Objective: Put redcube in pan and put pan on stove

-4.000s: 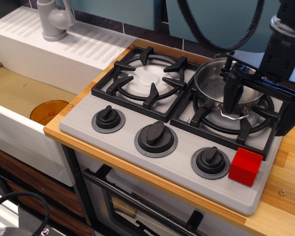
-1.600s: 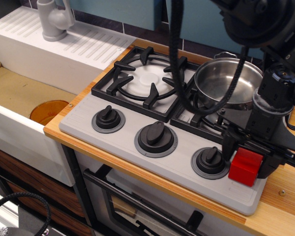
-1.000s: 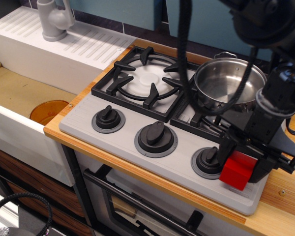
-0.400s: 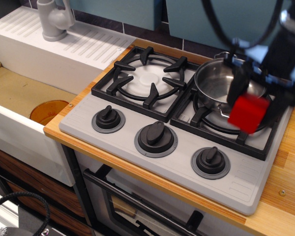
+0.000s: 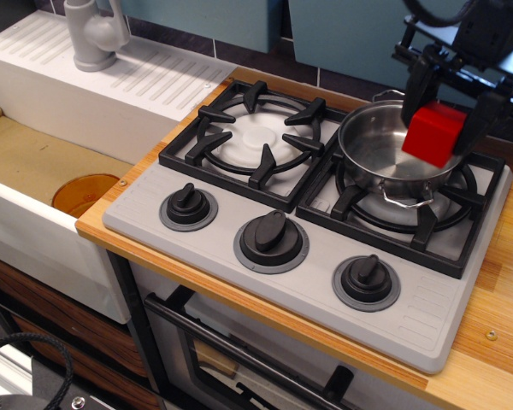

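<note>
My gripper (image 5: 445,101) is clamped on the red cube (image 5: 434,134), one black finger (image 5: 415,84) on either side of it. The cube is smooth, matte plastic with flat faces and crisp edges, and I hold it in the air over the pan (image 5: 397,151), above the pan's right half. The pan is round, shiny steel with shallow straight sides and a thin wire loop handle at its front; its polished inside holds nothing but reflections. It sits on the black, ridged grate of the stove's (image 5: 316,282) right burner. The stove is flat grey plastic with a fine brushed grain, and three black knobs (image 5: 272,238) on grey rings line its front.
</note>
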You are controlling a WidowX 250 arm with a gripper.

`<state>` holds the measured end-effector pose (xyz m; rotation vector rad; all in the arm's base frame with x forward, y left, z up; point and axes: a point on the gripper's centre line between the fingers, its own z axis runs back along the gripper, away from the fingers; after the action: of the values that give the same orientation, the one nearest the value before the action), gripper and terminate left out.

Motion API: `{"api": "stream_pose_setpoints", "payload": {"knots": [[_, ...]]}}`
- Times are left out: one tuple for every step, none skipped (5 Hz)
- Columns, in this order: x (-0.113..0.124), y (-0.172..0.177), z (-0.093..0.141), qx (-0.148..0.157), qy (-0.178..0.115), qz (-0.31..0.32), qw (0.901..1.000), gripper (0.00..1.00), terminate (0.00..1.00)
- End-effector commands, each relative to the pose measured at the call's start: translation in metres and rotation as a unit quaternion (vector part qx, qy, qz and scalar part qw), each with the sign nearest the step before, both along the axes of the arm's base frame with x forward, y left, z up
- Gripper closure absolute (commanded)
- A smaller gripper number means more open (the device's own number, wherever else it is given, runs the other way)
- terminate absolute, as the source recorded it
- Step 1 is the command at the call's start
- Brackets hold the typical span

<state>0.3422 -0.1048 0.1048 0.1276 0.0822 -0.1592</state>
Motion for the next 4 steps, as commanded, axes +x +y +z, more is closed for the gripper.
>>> {"api": "stream_pose_setpoints", "payload": {"knots": [[0.0419,0.0089,0.0107,-0.022,-0.033,-0.019,0.9990,1.00,0.00],[0.0459,0.0120,0.0101,-0.023,-0.031,-0.024,0.9989,1.00,0.00],[0.0470,0.0140,0.0102,-0.021,-0.034,-0.027,0.9988,0.00,0.00],[0.0452,0.0124,0.0118,-0.016,-0.034,-0.024,0.9990,0.00,0.00]]}}
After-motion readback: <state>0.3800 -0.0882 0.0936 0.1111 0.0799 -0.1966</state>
